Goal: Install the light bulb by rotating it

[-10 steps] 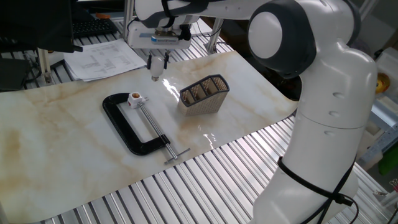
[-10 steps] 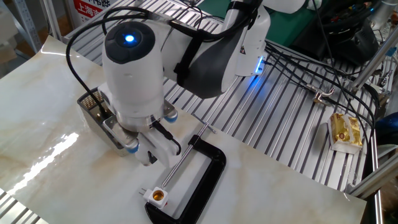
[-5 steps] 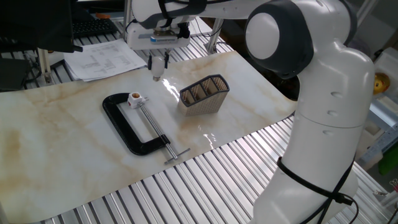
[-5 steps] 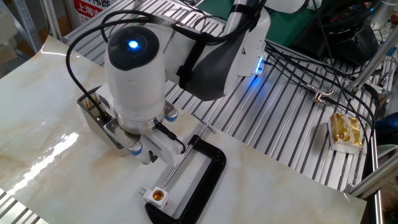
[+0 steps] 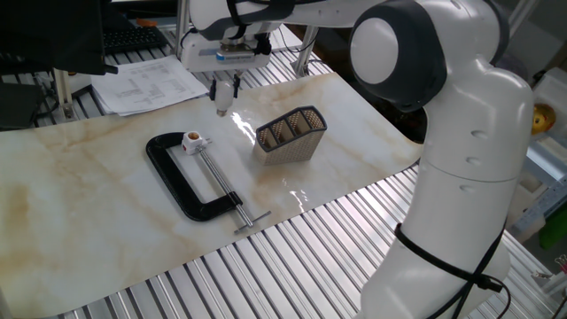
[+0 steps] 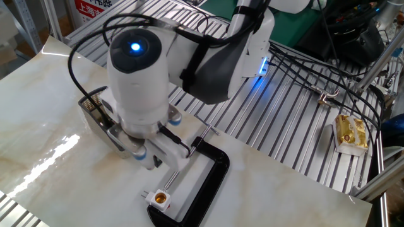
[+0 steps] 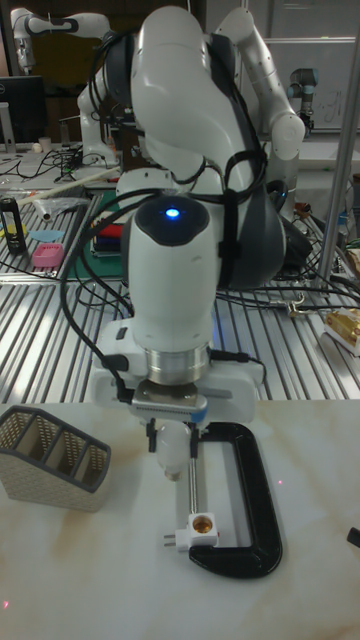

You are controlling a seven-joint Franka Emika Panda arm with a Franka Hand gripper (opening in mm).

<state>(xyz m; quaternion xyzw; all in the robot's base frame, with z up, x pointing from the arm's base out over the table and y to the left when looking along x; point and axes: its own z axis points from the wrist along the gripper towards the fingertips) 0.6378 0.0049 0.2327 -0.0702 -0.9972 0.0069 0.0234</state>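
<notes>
Gripping light bulb (image 5: 223,107), tool (image 5: 224,96) fingers closed.

The end effector (image 5: 223,101) fingertips hold the light bulb.

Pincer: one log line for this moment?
pincer | shut on small white frosted light bulb | held short of white orange-centred socket | not installed

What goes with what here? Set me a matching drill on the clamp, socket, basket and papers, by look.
Things:
1. clamp
2. socket
3. basket
4. papers

Looks:
a. white with an orange centre
b. flat printed sheets
c. black, C-shaped, lying flat
d. grey mesh with compartments

Pairs: 1-c; 2-a; 3-d; 4-b
</notes>
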